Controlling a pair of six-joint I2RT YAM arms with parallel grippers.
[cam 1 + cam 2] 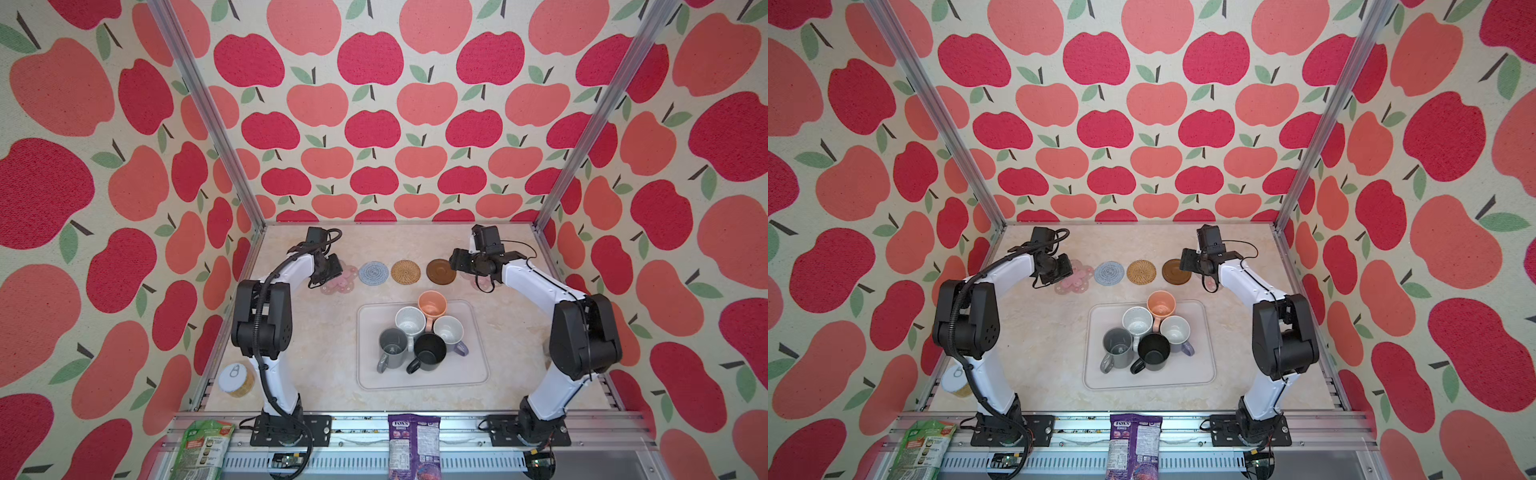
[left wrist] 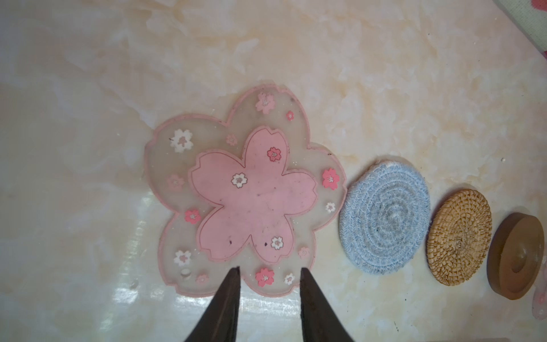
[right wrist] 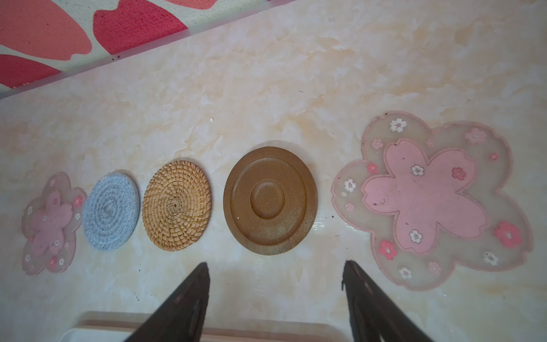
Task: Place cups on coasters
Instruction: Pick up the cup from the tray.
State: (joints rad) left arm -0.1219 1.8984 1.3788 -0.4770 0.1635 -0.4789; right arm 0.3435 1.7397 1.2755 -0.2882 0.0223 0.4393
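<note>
We had the left gripper (image 2: 270, 271) with its jaws a narrow gap apart and nothing between them. Its tips hung over the near edge of the first pink flower coaster (image 2: 251, 204); whether they touched it we could not tell. Off to that gripper's side, the grey-blue crocheted coaster (image 2: 384, 219), the rattan coaster (image 2: 458, 237) and the dark brown coaster (image 2: 516, 257) ran on in a row.

We had the right gripper (image 3: 276, 263) with its jaws wide and empty. The dark brown coaster lay just ahead of its tips, and the second pink flower coaster (image 3: 426, 201) lay ahead and to one side.

Every coaster lay bare. The five cups stood bunched together on the pale tray (image 1: 473, 374), behind both grippers and well apart from them: the grey mug (image 1: 392, 347), the white mug (image 1: 410, 321), the black mug (image 1: 430, 351), the peach mug (image 1: 432, 302) and the lavender mug (image 1: 451, 332).
</note>
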